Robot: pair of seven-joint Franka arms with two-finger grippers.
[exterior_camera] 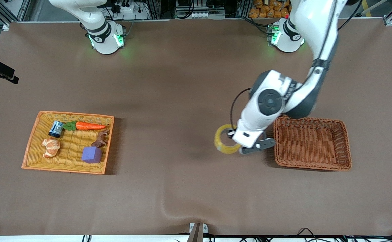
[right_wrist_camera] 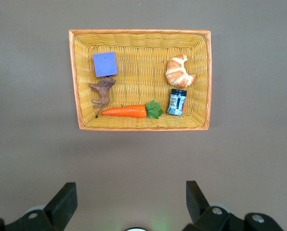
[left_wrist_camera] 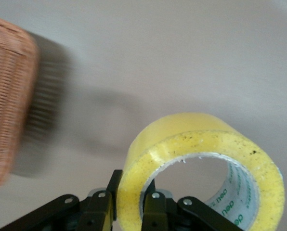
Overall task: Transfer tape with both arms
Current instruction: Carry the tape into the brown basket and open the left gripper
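Observation:
The tape (exterior_camera: 219,140) is a yellowish ring with a grey-white core. My left gripper (exterior_camera: 235,139) is shut on its wall and holds it above the brown table, beside the brown wicker basket (exterior_camera: 312,165). In the left wrist view the fingers (left_wrist_camera: 104,202) pinch the wall of the tape (left_wrist_camera: 191,144), one outside and one inside the core. My right gripper (right_wrist_camera: 130,190) is open and empty, high over the table near the yellow basket (right_wrist_camera: 75,77). Its fingers show at the left edge of the front view; that arm's base (exterior_camera: 105,37) shows too.
The yellow basket (exterior_camera: 76,115) at the right arm's end holds a croissant toy (exterior_camera: 51,147), a purple cube (exterior_camera: 91,154), a carrot (exterior_camera: 88,126), a small can (exterior_camera: 56,129) and a brown animal toy (exterior_camera: 102,138). The brown basket also shows in the left wrist view (left_wrist_camera: 8,96).

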